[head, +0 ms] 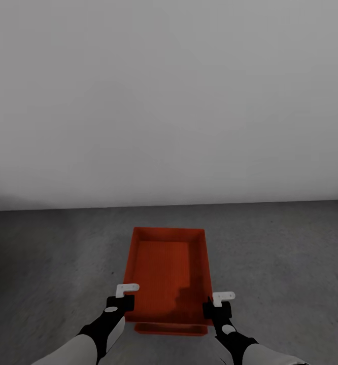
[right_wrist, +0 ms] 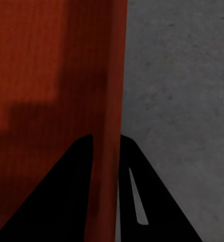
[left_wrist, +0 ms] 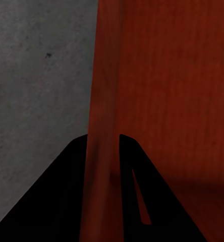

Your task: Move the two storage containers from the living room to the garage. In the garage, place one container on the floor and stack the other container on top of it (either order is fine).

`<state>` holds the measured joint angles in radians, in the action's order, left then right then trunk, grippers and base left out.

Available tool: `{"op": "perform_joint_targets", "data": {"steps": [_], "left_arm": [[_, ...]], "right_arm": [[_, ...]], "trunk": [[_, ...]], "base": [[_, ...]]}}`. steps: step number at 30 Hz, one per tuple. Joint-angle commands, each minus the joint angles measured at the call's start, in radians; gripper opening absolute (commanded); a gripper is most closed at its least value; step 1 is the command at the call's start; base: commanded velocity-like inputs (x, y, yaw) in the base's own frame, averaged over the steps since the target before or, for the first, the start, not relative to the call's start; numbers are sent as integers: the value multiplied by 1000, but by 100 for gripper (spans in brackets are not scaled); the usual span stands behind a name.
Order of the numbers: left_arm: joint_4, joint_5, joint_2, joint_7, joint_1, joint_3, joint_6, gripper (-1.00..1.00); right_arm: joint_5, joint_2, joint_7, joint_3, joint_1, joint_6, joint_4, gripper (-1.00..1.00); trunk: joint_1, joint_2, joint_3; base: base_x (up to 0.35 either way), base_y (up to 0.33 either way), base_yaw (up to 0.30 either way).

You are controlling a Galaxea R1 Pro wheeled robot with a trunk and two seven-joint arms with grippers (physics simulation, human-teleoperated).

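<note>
An orange-red storage container [head: 166,263] hangs in front of me over the dark grey floor [head: 52,253], long side pointing away. My left gripper [head: 122,304] is shut on its left wall near the near end. My right gripper [head: 215,309] is shut on its right wall. In the left wrist view the thin wall [left_wrist: 104,101] runs between the two dark fingers [left_wrist: 66,191]. The right wrist view has the other wall [right_wrist: 112,91] pinched the same way. A second orange-red edge [head: 171,329] peeks out just under the container's near end; I cannot tell if it is the other container.
A plain white-grey wall [head: 169,101] stands straight ahead and meets the floor a little beyond the container. Rough grey floor spreads to both sides [head: 291,263].
</note>
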<state>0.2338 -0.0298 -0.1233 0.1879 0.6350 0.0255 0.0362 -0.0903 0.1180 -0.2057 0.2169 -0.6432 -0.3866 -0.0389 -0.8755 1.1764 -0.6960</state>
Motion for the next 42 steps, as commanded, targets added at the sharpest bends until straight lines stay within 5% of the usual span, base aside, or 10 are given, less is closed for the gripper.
{"op": "perform_joint_targets", "data": {"steps": [1, 8, 42], "left_arm": [[-2, 2, -6, 7, 1, 10, 2, -100], [-2, 1, -6, 7, 1, 10, 2, -100], [-3, 1, -7, 7, 0, 10, 2, -100]], "right_arm": [[-22, 0, -4, -10, -1, -7, 1, -100], [-22, 0, -4, -10, -1, -8, 1, -100], [-22, 0, -4, -10, -1, -9, 1, -100]], "trunk": [[-4, 8, -4], [-31, 57, -26], [-31, 57, -26]], "base": [[0, 0, 0], [0, 0, 0], [-26, 0, 0]]}}
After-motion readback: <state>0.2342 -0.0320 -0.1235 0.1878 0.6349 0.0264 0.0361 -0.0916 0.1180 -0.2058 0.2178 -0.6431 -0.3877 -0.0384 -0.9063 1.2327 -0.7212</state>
